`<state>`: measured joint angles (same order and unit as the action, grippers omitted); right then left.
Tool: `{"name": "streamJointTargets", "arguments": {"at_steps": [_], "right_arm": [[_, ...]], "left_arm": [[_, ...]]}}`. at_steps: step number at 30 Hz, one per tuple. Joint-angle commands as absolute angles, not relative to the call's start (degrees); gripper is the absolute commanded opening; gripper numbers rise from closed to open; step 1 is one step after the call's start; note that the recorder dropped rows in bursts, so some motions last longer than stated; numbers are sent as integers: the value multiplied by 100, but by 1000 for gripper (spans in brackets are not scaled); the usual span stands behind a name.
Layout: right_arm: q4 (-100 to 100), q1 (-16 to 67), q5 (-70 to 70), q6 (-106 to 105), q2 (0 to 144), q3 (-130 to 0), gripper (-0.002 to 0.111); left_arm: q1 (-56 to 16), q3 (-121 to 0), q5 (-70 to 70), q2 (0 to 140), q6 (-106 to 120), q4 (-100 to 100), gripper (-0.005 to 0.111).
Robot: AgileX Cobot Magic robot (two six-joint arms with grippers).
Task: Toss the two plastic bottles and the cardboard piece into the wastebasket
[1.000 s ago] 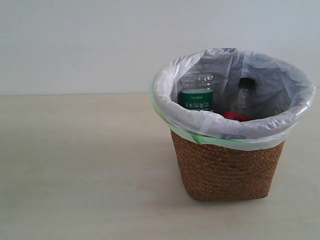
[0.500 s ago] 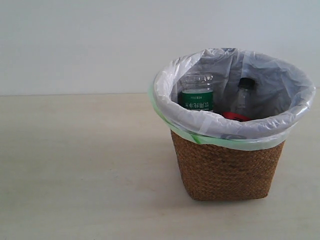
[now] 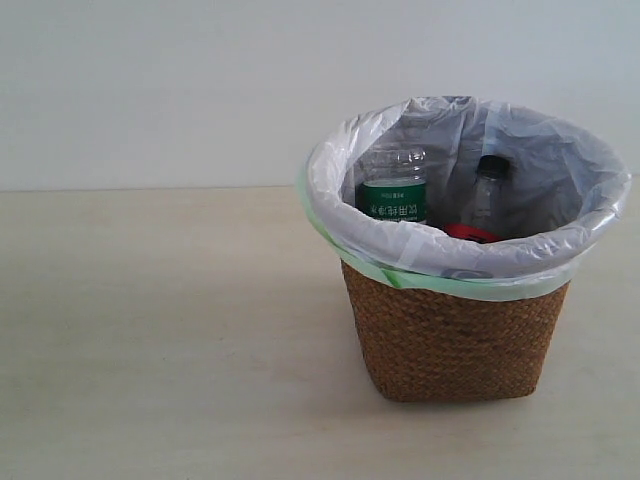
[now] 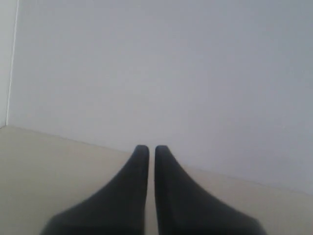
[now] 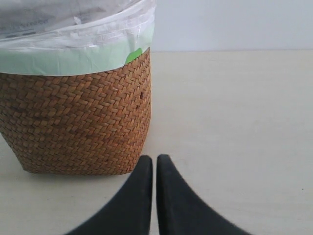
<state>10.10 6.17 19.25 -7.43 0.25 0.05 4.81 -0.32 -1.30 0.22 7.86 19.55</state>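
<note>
The brown wicker wastebasket (image 3: pixel 455 335) stands on the table right of centre, lined with a white bag with green edge. Inside it the shorter bottle with the green-and-white label (image 3: pixel 394 186) stands upright on the left. The longer bottle with the black cap (image 3: pixel 487 200) and red label leans on the right. The cardboard piece is hidden. Neither gripper shows in the exterior view. My left gripper (image 4: pixel 147 149) is shut and empty, facing the wall. My right gripper (image 5: pixel 154 159) is shut and empty, low beside the wastebasket (image 5: pixel 78 122).
A pale wooden table (image 3: pixel 150 330) runs out left of the basket, with a plain white wall (image 3: pixel 200 90) behind it. In the right wrist view the table (image 5: pixel 234 112) stretches on beside the basket.
</note>
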Motion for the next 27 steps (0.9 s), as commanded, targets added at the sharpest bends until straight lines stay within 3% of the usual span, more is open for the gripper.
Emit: {"name": "streamJointTargets", "arguments": {"at_steps": [1,10,21,27], "right_arm": [[981,587,1890,-766,0,0,0],[981,587,1890,-766,0,0,0],[981,587,1890,-766,0,0,0],[981,587,1890,-766,0,0,0]], "left_arm": [[504,0,222,0,1219,1885,4],[504,0,1601,0,1482,1515,4],[504,0,1768,0,1241,1427,4],[504,0,1740,0,-436,159,4]]}}
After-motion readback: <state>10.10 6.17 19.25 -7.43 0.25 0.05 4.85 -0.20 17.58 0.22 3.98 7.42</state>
